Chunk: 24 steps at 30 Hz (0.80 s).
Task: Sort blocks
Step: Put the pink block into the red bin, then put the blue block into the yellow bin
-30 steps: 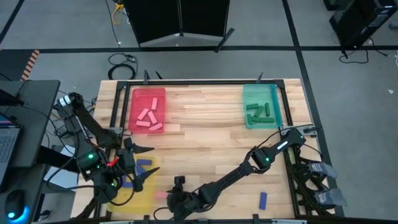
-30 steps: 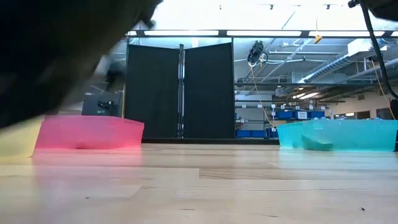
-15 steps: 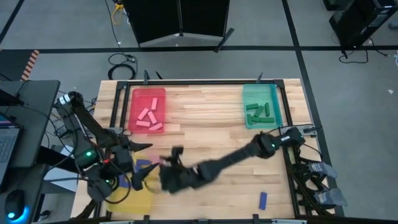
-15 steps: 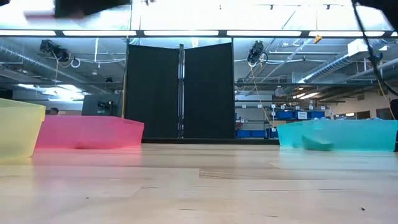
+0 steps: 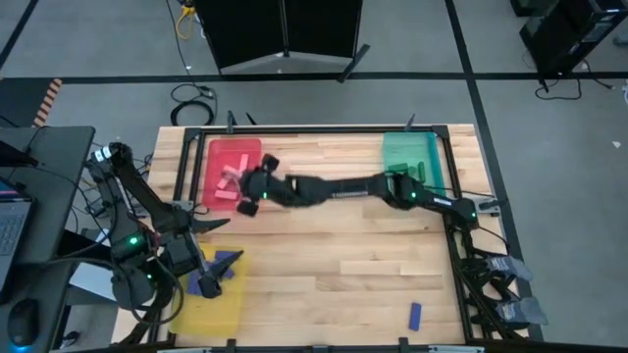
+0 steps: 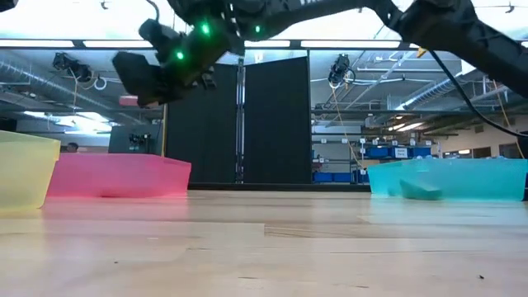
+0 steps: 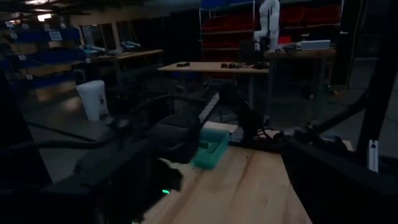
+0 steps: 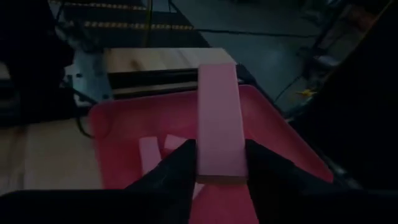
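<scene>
My right gripper (image 5: pixel 243 188) reaches across from the table's right and hangs over the red tray (image 5: pixel 218 157). It is shut on a pink block (image 8: pixel 217 118). In the low view this gripper (image 6: pixel 136 78) is high above the tabletop. Several pink blocks (image 5: pixel 234 188) lie flat in the red tray. My left gripper (image 5: pixel 224 241) is open at the table's near left, over the far end of the yellow tray (image 5: pixel 231 304). Blue blocks (image 5: pixel 210 282) lie in that tray. Green blocks (image 5: pixel 408 176) lie in the teal tray (image 5: pixel 391 147). One blue block (image 5: pixel 415 315) lies flat on the table near the near right corner. My right gripper pinches the pink block between its two fingers (image 8: pixel 180 163), one on each long side at the block's near end (image 8: pixel 219 171). The rest of the block sticks out ahead of the fingers, along them. It is lifted clear, above the red tray's inside.
The right arm (image 5: pixel 334 188) spans the table's far half from right to left. The middle and near part of the wooden tabletop (image 5: pixel 334 265) is bare. A dark frame (image 5: pixel 456 245) runs along the table's right edge. A laptop desk stands left of the table.
My right gripper has swung from the table's near edge up and toward the far left, ending over the red tray with the pink block lifted along. The arm has stretched out across the table. My left arm has drawn slightly toward the table's left.
</scene>
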Each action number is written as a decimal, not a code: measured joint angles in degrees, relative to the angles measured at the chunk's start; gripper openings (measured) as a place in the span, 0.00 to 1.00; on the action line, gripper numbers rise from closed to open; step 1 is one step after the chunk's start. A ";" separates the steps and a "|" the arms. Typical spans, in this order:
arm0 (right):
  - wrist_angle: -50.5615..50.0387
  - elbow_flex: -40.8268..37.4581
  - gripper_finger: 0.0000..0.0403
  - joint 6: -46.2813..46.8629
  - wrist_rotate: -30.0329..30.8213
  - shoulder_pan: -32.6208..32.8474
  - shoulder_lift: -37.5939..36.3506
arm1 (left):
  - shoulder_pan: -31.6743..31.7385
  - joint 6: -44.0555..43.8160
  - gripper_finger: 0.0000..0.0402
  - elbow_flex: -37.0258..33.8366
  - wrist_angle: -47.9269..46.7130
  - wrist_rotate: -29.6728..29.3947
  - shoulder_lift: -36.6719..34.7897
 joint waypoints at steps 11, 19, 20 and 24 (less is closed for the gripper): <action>4.66 0.02 0.70 0.75 -5.95 -2.33 -0.02 | -0.01 0.00 0.91 0.00 -0.29 -0.02 0.00; 11.39 -2.76 0.64 0.22 -1.24 3.47 -0.21 | -2.78 -1.56 0.91 0.00 -0.08 1.31 0.00; 12.74 -4.02 0.62 -0.39 -0.50 4.61 -0.50 | -3.13 -1.67 0.91 0.00 -0.08 1.33 0.00; 17.94 -11.15 0.57 -0.84 3.47 8.93 -2.39 | -3.74 -3.75 0.91 0.00 -0.38 2.87 0.00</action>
